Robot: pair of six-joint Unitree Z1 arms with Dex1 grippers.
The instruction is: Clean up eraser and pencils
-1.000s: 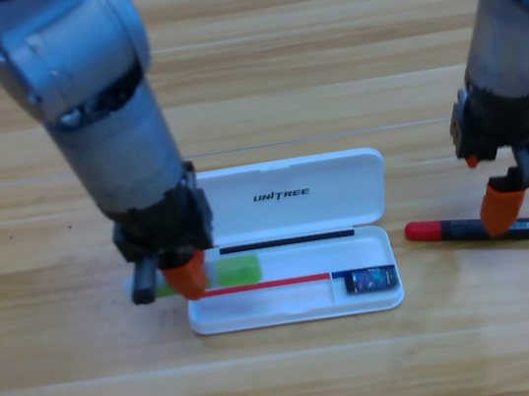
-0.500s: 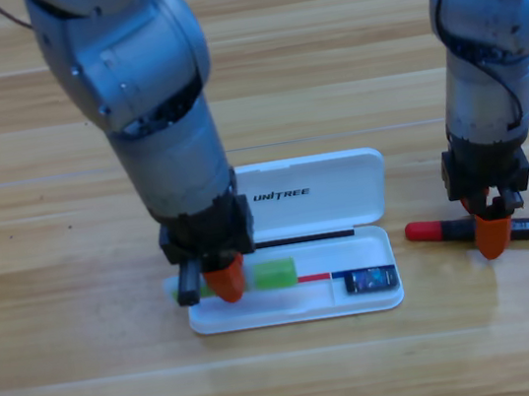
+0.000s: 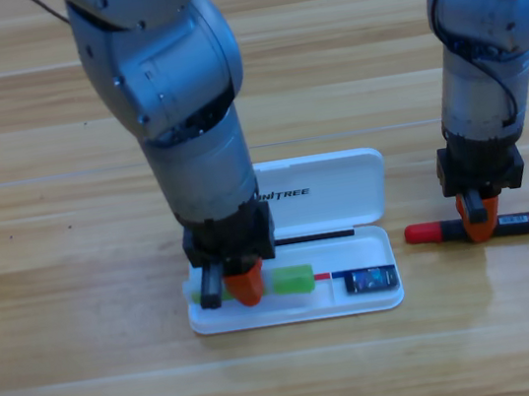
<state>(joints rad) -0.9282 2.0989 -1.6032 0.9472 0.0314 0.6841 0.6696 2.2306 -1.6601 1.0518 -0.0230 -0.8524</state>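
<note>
Left claw (image 3: 238, 284): down inside the open white case (image 3: 296, 310), at the left end of the long compartment, closed around the green stick (image 3: 292, 280), which lies along the tray with its right part showing beside the orange jaw. Not released, so counted as nearly stowed, not done.

Right claw (image 3: 478, 222): lowered onto the red-capped marker (image 3: 427, 231), roughly at mid-barrel; gap between jaws hidden, so grip impossible to tell. Marker flat on the desk (image 3: 93, 383), just right of the case and apart from it, red cap toward the case.

Eraser (image 3: 369, 281): already in the small compartment at the right near corner of the tray.

Judged progress: eraser done, green stick almost done, marker left to lift and carry left into the long compartment. Lid flat open on the far side; closing possibly left too.
</note>
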